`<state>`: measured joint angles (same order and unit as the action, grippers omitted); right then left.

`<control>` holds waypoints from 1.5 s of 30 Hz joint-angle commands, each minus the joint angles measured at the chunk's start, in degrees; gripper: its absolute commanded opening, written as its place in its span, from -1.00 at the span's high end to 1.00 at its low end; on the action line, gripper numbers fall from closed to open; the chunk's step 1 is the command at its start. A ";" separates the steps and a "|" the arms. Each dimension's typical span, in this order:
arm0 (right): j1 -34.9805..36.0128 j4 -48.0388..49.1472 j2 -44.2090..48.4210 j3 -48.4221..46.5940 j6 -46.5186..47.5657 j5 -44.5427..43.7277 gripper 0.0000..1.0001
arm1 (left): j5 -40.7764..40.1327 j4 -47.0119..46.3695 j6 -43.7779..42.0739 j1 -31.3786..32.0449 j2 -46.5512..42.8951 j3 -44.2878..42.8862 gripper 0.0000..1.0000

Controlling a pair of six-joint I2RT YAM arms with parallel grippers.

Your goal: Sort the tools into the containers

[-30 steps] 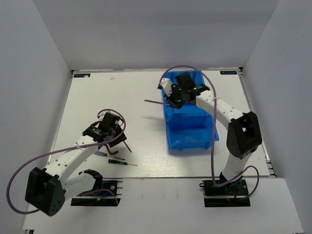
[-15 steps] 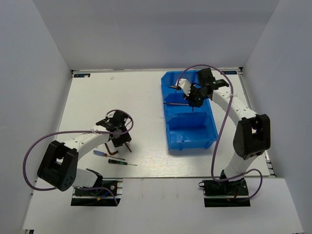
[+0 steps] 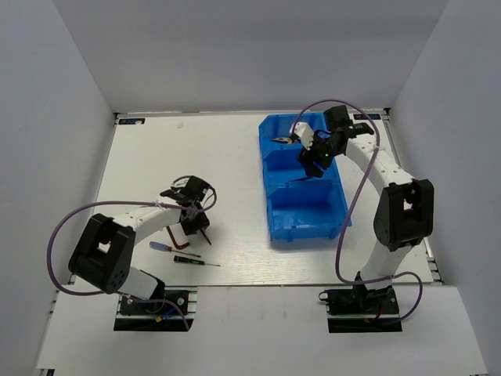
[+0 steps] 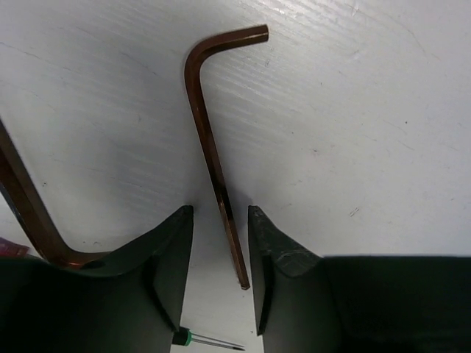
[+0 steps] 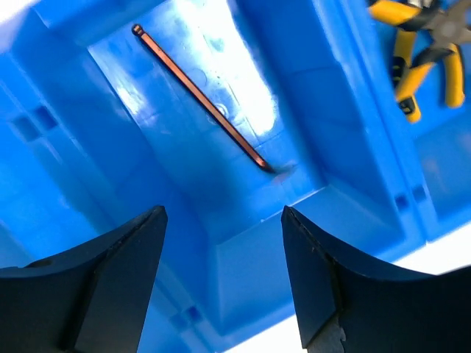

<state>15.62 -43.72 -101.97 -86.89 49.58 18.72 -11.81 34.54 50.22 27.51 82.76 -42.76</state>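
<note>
Left wrist: my left claw (image 4: pixel 218 220) straddles a hex key (image 4: pixel 207 147), jaws apart; closing off-centre could flick it away. Right claw (image 5: pixel 222 217) gapes, holding nothing.

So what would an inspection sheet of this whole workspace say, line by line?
Surface: white table, faintly scuffed.
Job's things: bright blue plastic three-compartment bin; yellow-handled pliers in its far compartment; brown L-shaped hex key in the middle compartment; second hex key, third hex key, blue-handled screwdriver and black-handled screwdriver lying on the table.
Clutter: nothing seen.
Grippers: left gripper open, fingers either side of the second hex key; right gripper open, empty, above the middle compartment.
Cables: left purple cable loops off the left arm; right purple cable off the right arm.
Surroundings: plain pale walls on three sides.
</note>
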 commanded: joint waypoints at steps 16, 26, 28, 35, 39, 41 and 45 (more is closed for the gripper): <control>-6.39 0.31 16.71 8.92 -14.25 15.89 -0.40 | -4.62 -0.88 -5.90 1.32 10.05 -7.06 1.00; -8.06 0.31 20.23 14.64 -15.13 19.16 -0.40 | 14.77 -20.97 -32.44 4.30 8.12 -23.95 1.00; -8.93 0.13 20.76 15.26 -14.52 20.03 -0.37 | 23.10 -28.26 -36.05 4.83 9.78 -26.21 1.00; -11.13 0.39 23.13 16.75 -12.05 21.53 -0.32 | 37.30 -31.99 -47.31 6.51 24.54 -41.95 1.00; -12.71 0.39 24.71 18.77 -10.48 23.90 -0.28 | 37.82 -34.54 -48.72 7.73 30.16 -47.84 1.00; -13.33 0.83 25.15 19.56 -10.21 24.35 -0.28 | 38.87 -31.92 -49.34 8.35 33.76 -54.25 1.00; -13.86 1.71 25.95 20.80 -11.00 26.18 -0.38 | 40.55 -29.18 -49.34 8.88 39.31 -59.54 0.52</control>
<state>2.24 -43.33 -77.82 -66.59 37.93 41.30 25.08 4.08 2.61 35.81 122.28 -99.11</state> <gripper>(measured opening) 0.683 0.214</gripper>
